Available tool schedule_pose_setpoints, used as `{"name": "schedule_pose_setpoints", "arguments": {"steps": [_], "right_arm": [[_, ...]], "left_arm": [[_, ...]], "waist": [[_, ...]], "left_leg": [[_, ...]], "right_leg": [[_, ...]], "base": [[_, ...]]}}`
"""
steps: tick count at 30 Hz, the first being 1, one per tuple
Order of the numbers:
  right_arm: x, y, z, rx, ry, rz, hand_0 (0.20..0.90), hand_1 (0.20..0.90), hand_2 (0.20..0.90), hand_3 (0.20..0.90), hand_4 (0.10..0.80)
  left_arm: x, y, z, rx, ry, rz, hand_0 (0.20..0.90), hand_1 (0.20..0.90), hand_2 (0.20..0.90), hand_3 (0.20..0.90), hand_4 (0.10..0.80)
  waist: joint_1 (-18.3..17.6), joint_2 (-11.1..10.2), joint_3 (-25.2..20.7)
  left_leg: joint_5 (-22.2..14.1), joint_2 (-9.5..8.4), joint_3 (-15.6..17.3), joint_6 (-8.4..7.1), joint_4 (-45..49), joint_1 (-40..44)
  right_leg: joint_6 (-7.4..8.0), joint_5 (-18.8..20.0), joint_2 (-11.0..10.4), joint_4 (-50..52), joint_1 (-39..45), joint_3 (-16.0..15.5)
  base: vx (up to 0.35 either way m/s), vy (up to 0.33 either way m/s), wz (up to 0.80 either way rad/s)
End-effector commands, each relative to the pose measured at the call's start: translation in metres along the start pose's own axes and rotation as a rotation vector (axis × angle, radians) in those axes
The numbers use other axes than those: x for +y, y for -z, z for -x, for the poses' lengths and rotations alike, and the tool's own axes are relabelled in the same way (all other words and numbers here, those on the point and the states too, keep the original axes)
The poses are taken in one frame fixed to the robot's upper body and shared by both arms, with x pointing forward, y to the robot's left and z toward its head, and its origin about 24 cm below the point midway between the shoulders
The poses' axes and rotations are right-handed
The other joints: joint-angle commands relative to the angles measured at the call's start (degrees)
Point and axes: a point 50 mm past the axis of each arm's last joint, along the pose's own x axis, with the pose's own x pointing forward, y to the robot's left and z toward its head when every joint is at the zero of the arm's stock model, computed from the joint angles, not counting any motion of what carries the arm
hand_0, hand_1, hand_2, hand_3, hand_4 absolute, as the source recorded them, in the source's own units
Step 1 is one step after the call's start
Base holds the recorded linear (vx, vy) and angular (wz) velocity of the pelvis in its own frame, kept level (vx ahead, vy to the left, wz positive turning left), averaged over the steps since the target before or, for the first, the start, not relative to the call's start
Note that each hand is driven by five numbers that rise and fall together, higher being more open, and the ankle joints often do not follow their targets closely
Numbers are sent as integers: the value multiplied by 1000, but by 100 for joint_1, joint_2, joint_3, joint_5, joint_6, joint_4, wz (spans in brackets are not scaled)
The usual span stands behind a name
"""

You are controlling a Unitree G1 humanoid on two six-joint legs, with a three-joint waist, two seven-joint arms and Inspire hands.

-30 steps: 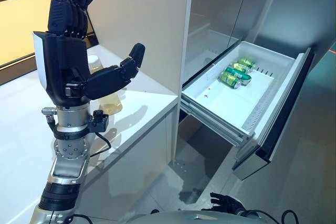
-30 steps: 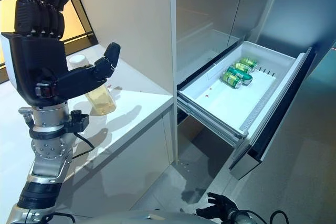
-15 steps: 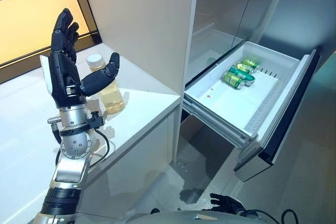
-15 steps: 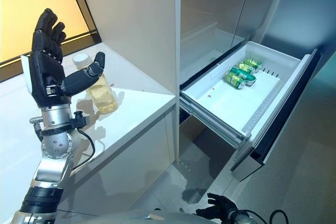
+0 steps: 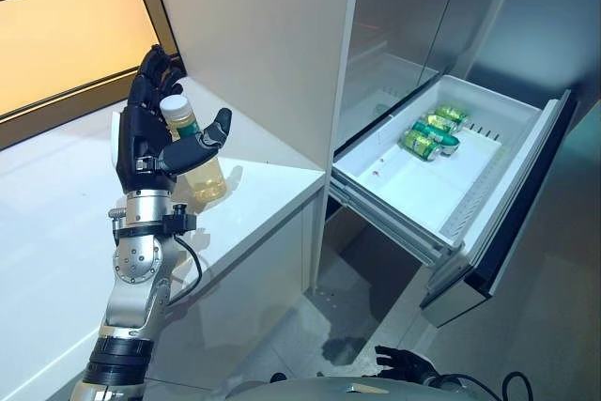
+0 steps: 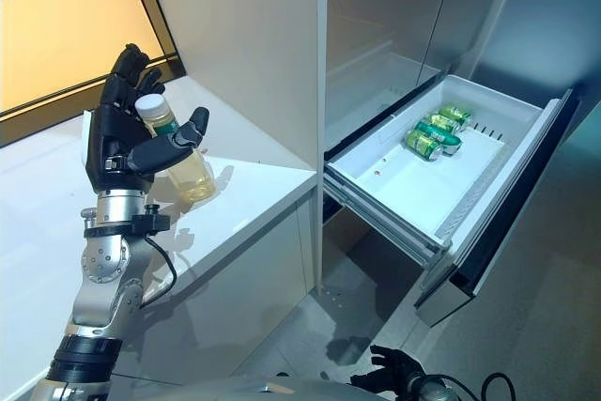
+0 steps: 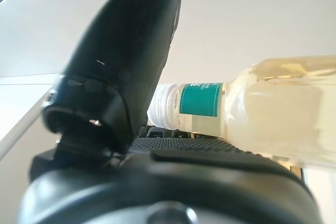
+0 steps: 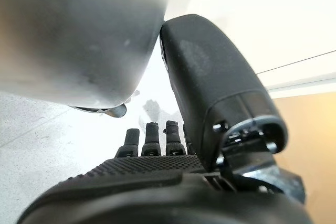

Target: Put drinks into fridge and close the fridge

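Observation:
A clear bottle [image 5: 203,174] of pale yellow drink with a white cap and a teal neck label stands on the white counter [image 5: 56,213] beside the fridge's side wall. My left hand [image 5: 141,143] is open around it, fingers behind the bottle and thumb in front of it. In the left wrist view the bottle [image 7: 273,103] lies just past the palm, beside the straight thumb [image 7: 126,66]. The fridge's white drawer [image 5: 394,199] is pulled out, with green cans [image 5: 427,133] lying at its far end. My right hand [image 5: 404,362] hangs low and open, holding nothing.
The tall fridge wall [image 5: 263,44] rises right behind the bottle. The drawer's dark front panel [image 5: 512,223] juts into the floor space at right. The counter's edge [image 5: 272,218] runs next to the drawer. A dark window frame [image 5: 56,105] borders the counter's back.
My left hand has moved forward and down from in front of the camera to the bottle, which now sits between thumb and fingers. The right hand has not moved.

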Motion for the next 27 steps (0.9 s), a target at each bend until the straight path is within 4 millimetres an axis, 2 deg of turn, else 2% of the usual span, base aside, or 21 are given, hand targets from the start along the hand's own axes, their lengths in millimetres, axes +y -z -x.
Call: {"name": "schedule_pose_setpoints", "arguments": {"steps": [1,14,22,26,27], "right_arm": [[11,-19,-5,-49,-50,28,900,900,900,900,800],[6,-24,-8,-36,-38,0,900,900,900,900,800],[3,-24,-8,-25,-30,-7,900,900,900,900,800],[1,-24,-8,-23,-29,-4,900,900,900,900,800],[1,-24,-8,-22,-29,-4,900,900,900,900,800]], "left_arm": [[-7,-11,-17,-86,59,-45,900,900,900,900,800],[5,7,-17,-10,-5,-318,900,900,900,900,800],[5,11,-16,21,1,-301,900,900,900,900,800],[3,12,-15,28,5,-233,900,900,900,900,800],[2,10,-16,18,2,-191,778,778,778,757,657]], "waist": [[-4,-64,-70],[61,-26,-123],[61,-5,-142],[51,-1,-139],[51,-3,-140]], "left_leg": [[-417,-78,268,28,35,141],[-430,-122,262,64,35,170],[-437,-118,292,57,35,200],[-439,-120,301,61,35,212],[-439,-123,301,63,35,215]], "right_leg": [[325,-419,-98,400,133,-2],[326,-399,-105,363,170,6],[333,-386,-107,337,200,20],[335,-386,-106,344,202,32],[335,-385,-107,343,206,36]], "base": [[33,11,0],[8,4,1],[0,0,0],[0,0,0],[0,0,0]]}}
